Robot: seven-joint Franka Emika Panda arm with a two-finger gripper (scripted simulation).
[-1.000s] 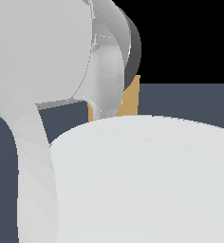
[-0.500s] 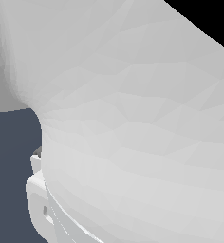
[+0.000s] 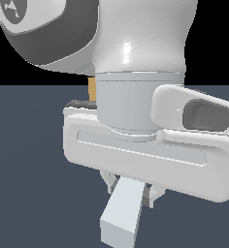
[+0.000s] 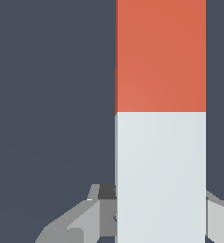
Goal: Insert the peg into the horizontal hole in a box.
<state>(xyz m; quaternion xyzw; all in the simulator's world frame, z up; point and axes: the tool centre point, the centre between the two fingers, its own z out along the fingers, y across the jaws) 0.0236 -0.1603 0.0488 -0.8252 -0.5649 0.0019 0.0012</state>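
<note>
In the exterior view the arm (image 3: 136, 43) fills the top of the frame from the upper left across to the right, a dark grey band on its joint at the upper left corner. Just left of centre, a thin strip of the tan box (image 3: 92, 89) shows behind the wrist, at the line where the dark worktop (image 3: 24, 193) meets the black background; its hole is hidden. Across the middle of the frame the broad white body of the gripper (image 3: 131, 186) spans from left to right. Below it, at lower centre, the pale end of the peg (image 3: 121, 218) slants down toward the lower left, with the fingers (image 3: 153, 196) pressed against its sides just under the gripper body.

In the wrist view the peg (image 4: 160, 118) runs the full height of the frame right of centre, orange-red in the upper half and pale grey-white in the lower half. At the lower edge a grey finger (image 4: 73, 223) sits on the left of the pale end and another on the right, clamped on it, over bare dark worktop (image 4: 47, 95).
</note>
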